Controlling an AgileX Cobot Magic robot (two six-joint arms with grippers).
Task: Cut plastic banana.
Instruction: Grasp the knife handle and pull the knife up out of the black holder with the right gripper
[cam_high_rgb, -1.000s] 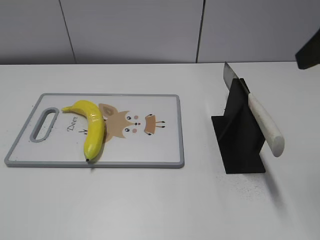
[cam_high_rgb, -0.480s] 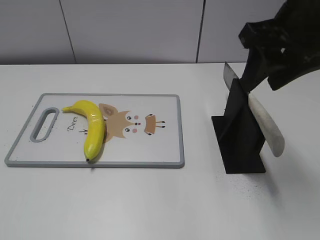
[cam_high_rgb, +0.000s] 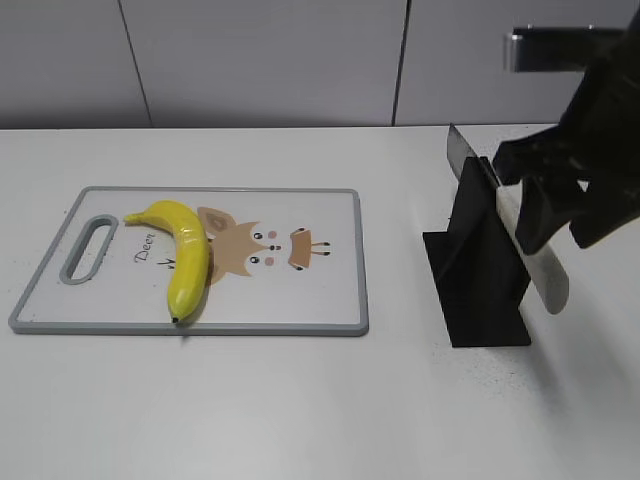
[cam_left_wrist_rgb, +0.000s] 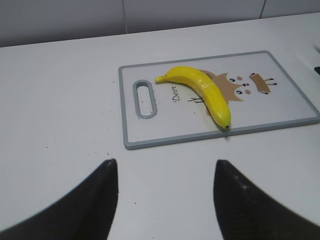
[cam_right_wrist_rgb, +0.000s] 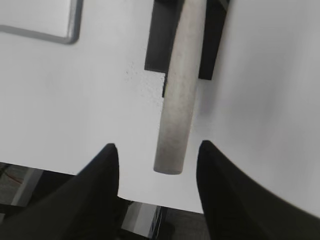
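The glossy yellow plastic banana (cam_high_rgb: 183, 253) lies on a grey-rimmed cutting board (cam_high_rgb: 330, 290) with a deer drawing; it also shows in the left wrist view (cam_left_wrist_rgb: 202, 91) on the board (cam_left_wrist_rgb: 150, 135). A knife with a white handle (cam_high_rgb: 535, 255) rests in a black stand (cam_high_rgb: 478, 270). My right gripper (cam_high_rgb: 552, 222) is open above the handle; in the right wrist view its fingers (cam_right_wrist_rgb: 157, 150) flank the end of the handle (cam_right_wrist_rgb: 179, 100) without touching. My left gripper (cam_left_wrist_rgb: 165, 167) is open and empty over bare table short of the board.
The white table (cam_high_rgb: 300, 400) meets a grey panelled wall at the back. The right wrist view shows the table's front edge (cam_right_wrist_rgb: 150, 200) just below the handle's end, with floor beneath.
My right arm has come in from the upper right and lowered over the knife handle. The banana, board and knife have not moved.
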